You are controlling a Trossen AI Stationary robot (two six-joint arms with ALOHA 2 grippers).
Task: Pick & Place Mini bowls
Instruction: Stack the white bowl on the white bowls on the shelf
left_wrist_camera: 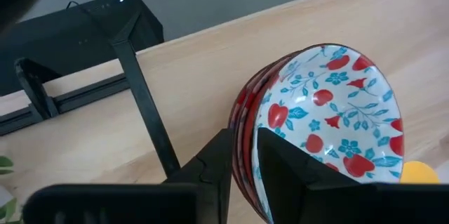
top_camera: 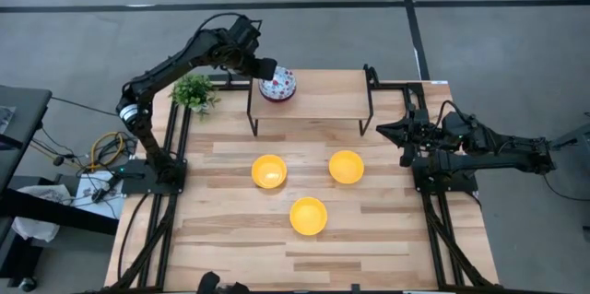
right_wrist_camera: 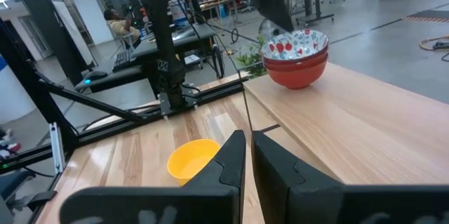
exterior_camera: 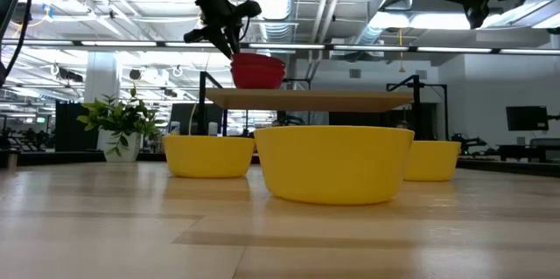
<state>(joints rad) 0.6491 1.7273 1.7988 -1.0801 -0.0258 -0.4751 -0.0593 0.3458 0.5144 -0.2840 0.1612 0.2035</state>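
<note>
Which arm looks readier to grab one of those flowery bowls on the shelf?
The left: its end effector straddles the rim of the stacked patterned bowls. The right end effector sits far off at the table's edge.

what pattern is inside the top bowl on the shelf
White with red fruit and blue floral sprigs inside the top bowl; its outside is red. Shows best in the left wrist view.

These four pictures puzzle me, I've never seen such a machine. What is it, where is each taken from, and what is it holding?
It is a robot with two dark arms at a wooden table. One picture looks straight down, one looks level from the tabletop, and two come from cameras on the arms' wrists. Three yellow bowls sit on the table, with a small potted plant at a far corner. On a raised shelf stands a stack of patterned bowls. The left gripper has its jaws astride the top bowl's rim. The right gripper waits at the table's side, empty.
</note>
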